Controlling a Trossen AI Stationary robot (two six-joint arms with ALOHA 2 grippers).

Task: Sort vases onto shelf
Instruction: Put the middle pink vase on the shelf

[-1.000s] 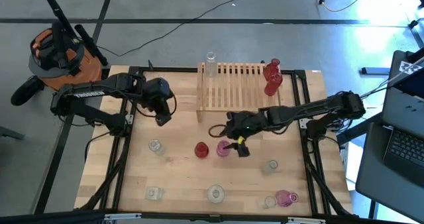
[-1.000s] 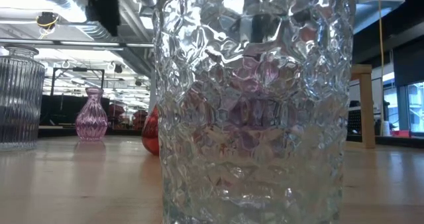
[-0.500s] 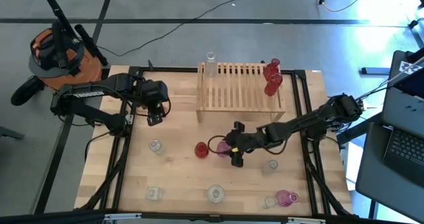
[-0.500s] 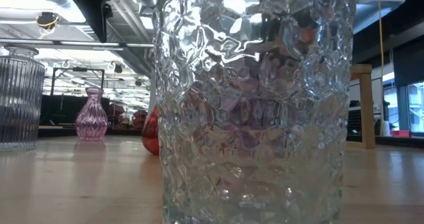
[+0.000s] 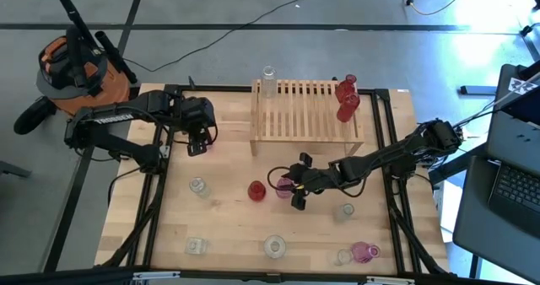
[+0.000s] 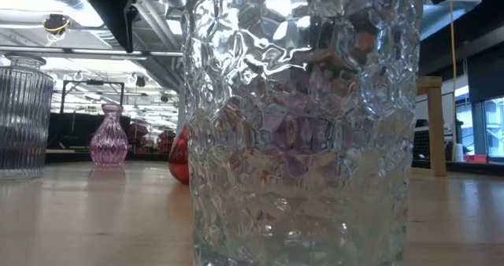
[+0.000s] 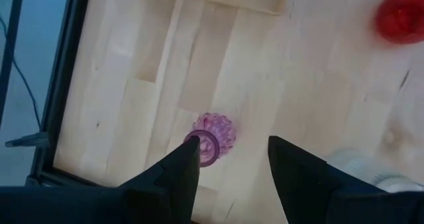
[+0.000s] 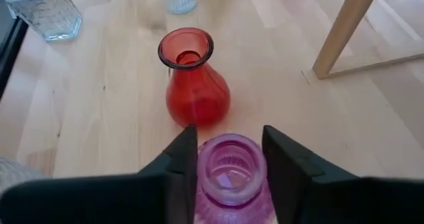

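Note:
The shelf [image 5: 304,112] stands at the table's far middle. Two red vases [image 5: 346,98] are at its right end and a clear one [image 5: 268,78] at its far left corner. A pink vase [image 8: 232,176] stands on the table beside a red vase [image 8: 194,85], and my right gripper [image 8: 230,163] is shut on it [image 5: 285,186]. My left gripper [image 7: 230,161] hangs open at the table's left above another small pink vase [image 7: 213,136], which stands on its base on the table. It touches nothing. My right gripper pinches the pink vase's neck just under the rim [image 8: 201,166], with one finger on each side. The fingers [image 8: 283,159] slant down at it from the table's right. The vase stands upright; its base is hidden below the fingers.
Clear vases stand loose on the table [image 5: 197,186], [image 5: 196,246], [image 5: 274,246], [image 5: 347,210], with a pink one [image 5: 364,252] at the near right. In the low view a big dimpled clear vase [image 6: 299,132] fills the front.
My right gripper has gone down onto the pink vase, rolling its wrist as it went. The vase has stayed where it was. My left gripper has rolled about its own axis above its pink vase.

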